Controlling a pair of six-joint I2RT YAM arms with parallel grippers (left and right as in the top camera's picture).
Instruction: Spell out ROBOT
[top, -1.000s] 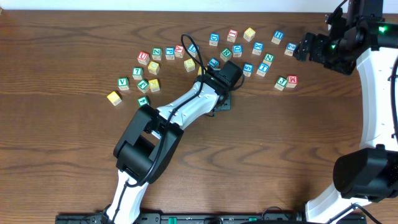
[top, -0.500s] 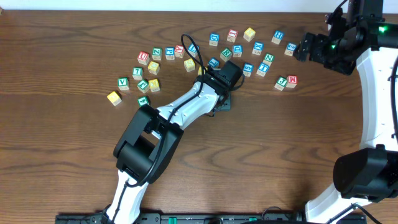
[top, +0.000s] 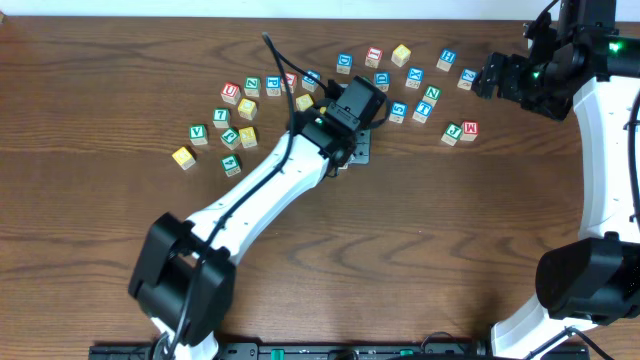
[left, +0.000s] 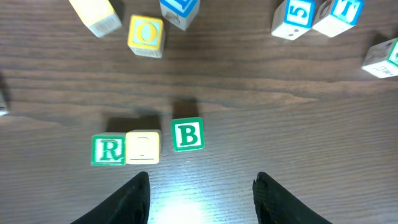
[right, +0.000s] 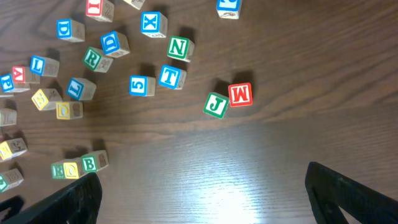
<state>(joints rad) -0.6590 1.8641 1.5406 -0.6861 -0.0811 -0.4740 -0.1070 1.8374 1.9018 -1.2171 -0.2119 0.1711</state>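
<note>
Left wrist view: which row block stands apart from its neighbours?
The green B, rightmost; a gap separates it from the yellow block, which touches the green R.

Letter on cream block (left: 143, 147) between R (left: 108, 150) and B (left: 187, 135) too faint to read, row hidden under left arm (top: 290, 172) overhead, blue block (left: 180, 7) cut by far edge, green block (left: 382, 57) cut at right, left fingers (left: 134, 200) cut at near edge

White-shelled arms (top: 262, 185) have black joints (top: 182, 280), several green lights (top: 612, 46).
</note>
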